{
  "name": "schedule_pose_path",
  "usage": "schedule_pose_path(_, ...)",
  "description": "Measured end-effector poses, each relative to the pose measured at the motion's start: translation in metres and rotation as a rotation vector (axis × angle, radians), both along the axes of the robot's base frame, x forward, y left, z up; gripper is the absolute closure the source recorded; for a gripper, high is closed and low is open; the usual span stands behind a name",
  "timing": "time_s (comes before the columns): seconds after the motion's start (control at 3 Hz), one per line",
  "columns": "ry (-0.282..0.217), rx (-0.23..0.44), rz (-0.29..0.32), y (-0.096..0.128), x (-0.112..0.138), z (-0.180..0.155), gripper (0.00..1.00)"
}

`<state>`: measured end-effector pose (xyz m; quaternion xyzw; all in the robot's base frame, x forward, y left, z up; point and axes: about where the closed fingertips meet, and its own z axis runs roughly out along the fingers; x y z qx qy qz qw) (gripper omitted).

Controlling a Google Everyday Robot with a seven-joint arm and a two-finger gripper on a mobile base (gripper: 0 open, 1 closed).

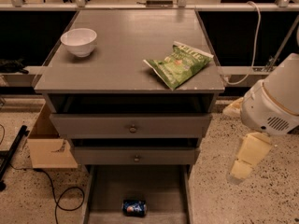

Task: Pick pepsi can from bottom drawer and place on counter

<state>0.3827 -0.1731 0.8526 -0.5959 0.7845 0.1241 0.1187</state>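
While the pepsi can [134,207] lies midway between the sides of the open bottom drawer [140,183], I judge the approach step: the gripper [247,158], open and empty, hangs right of the cabinet [131,125] and must descend over it.

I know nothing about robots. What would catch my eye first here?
A crinkled green chip bag lies near the right front corner of the grey counter, with a white bowl at its back left. Down below, the pepsi can lies on its side in the open bottom drawer. At the right, the robot's white arm hangs its gripper beside the cabinet, well apart from the can.
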Motion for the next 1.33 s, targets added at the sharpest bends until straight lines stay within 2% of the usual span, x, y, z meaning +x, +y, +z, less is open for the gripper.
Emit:
schedule_pose_path(0.33, 0.002, 0.095, -0.047, -0.007, 0.012, -0.006, 0.0)
schedule_pose_path(0.67, 0.04, 0.18, -0.097, -0.003, 0.02, -0.034, 0.0)
schedule_pose_path(1.33, 0.105, 0.239, -0.153, 0.01, 0.021, -0.085, 0.0)
